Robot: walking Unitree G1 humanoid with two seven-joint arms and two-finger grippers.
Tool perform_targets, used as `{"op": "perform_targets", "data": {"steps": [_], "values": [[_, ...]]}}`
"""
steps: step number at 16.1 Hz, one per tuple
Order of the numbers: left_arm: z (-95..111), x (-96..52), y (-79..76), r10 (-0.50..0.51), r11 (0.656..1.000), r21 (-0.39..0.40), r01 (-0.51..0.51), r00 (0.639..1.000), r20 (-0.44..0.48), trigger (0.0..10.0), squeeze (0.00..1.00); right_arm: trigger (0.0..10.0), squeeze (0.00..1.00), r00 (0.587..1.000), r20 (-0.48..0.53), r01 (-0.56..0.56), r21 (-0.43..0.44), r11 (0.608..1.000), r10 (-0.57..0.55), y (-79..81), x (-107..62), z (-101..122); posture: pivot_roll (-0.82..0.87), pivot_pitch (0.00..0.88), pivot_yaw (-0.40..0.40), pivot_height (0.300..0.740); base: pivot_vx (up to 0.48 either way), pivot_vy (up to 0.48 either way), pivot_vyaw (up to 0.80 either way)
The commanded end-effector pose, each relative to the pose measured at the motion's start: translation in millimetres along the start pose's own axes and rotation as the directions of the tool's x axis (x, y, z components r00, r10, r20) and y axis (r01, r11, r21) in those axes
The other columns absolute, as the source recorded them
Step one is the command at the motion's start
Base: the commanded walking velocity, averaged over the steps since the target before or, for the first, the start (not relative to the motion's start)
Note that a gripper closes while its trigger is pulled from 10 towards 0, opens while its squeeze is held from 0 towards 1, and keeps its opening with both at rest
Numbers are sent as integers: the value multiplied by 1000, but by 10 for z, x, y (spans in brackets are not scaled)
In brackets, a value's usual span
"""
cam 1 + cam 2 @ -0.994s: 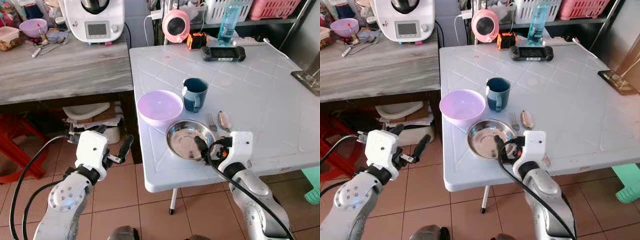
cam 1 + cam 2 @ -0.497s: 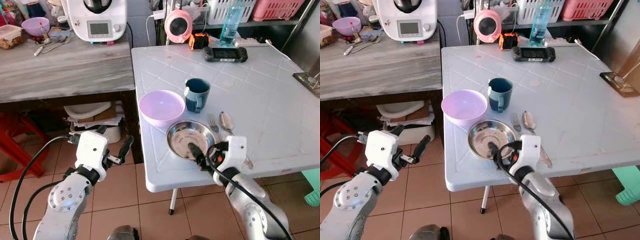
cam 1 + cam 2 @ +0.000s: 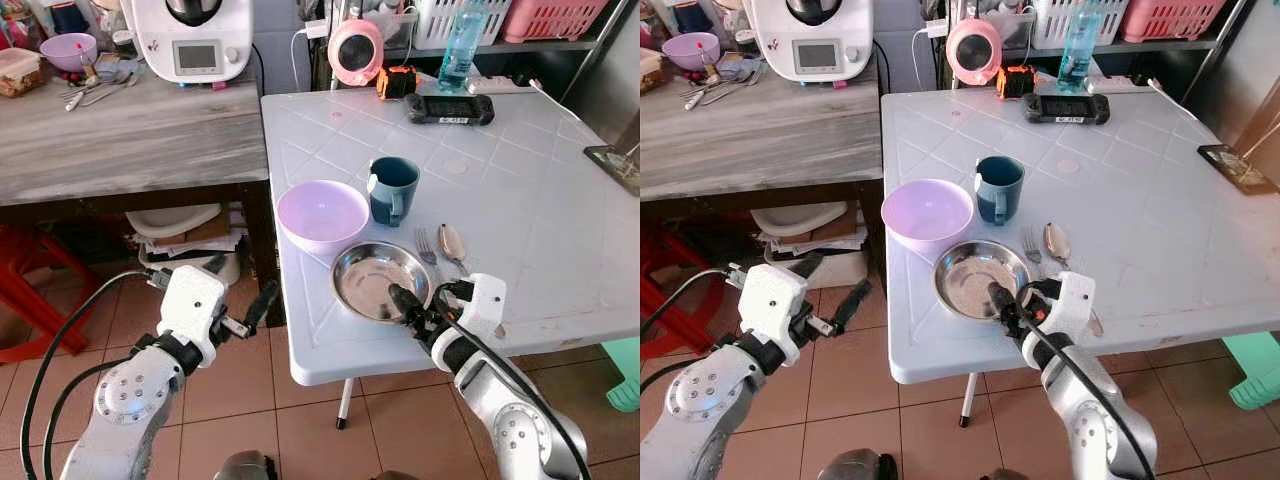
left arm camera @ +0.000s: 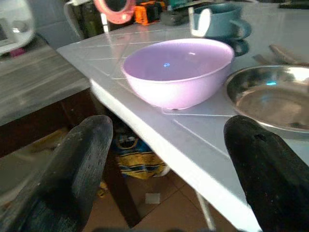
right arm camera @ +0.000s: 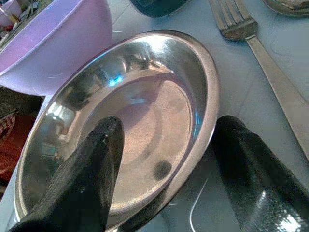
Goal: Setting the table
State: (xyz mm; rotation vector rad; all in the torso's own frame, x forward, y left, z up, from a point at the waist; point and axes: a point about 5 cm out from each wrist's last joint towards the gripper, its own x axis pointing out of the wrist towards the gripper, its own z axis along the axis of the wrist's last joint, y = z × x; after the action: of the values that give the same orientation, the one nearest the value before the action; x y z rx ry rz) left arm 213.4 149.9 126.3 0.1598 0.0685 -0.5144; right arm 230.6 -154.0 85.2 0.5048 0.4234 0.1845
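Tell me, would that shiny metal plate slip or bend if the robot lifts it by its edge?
The metal plate looks rigid, so it probably won't bend. Its polished rim looks smooth, so it may slide between the right tool's open fingers, one inside and one outside the rim. Shallow and empty, it seems light and might tilt.

plate: polished metal, mirror-glossy, faint scuffs on its floor
bowl: lilac plastic, smooth, soft sheen
mug: dark teal, glazed, glossy
fork: brushed metal, dull shine
bench: white plastic, smooth, moulded grid lines, slightly stained
side bench: grey wood grain, matt
floor: terracotta tiles, low sheen
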Motion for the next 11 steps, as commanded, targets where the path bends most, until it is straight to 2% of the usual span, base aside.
{"op": "perform_targets", "data": {"steps": [1,3,5,8,11], "values": [[48,-8,-25,-45,999,-3,46,999,25,10000,0,0,0,997,-73,23,36,999,-20,-27,0,-124,18,8,8,740,0,0,0],[59,-22,-81,-139,990,14,139,990,38,10000,0,0,0,996,-87,40,58,998,-35,-49,3,-137,18,4,4,740,0,0,0],[34,-24,-82,-176,983,58,175,984,19,10000,0,0,0,995,-88,54,86,995,-47,-82,12,-120,15,0,3,740,0,0,0],[15,-9,-39,-153,985,76,152,988,13,10000,0,0,0,990,-127,75,124,989,-59,-130,17,-158,14,0,0,740,0,0,0],[19,-17,-71,-171,982,81,169,985,22,10000,0,0,0,987,-147,89,150,985,-67,-142,19,-175,12,0,-1,740,0,0,0]]}}
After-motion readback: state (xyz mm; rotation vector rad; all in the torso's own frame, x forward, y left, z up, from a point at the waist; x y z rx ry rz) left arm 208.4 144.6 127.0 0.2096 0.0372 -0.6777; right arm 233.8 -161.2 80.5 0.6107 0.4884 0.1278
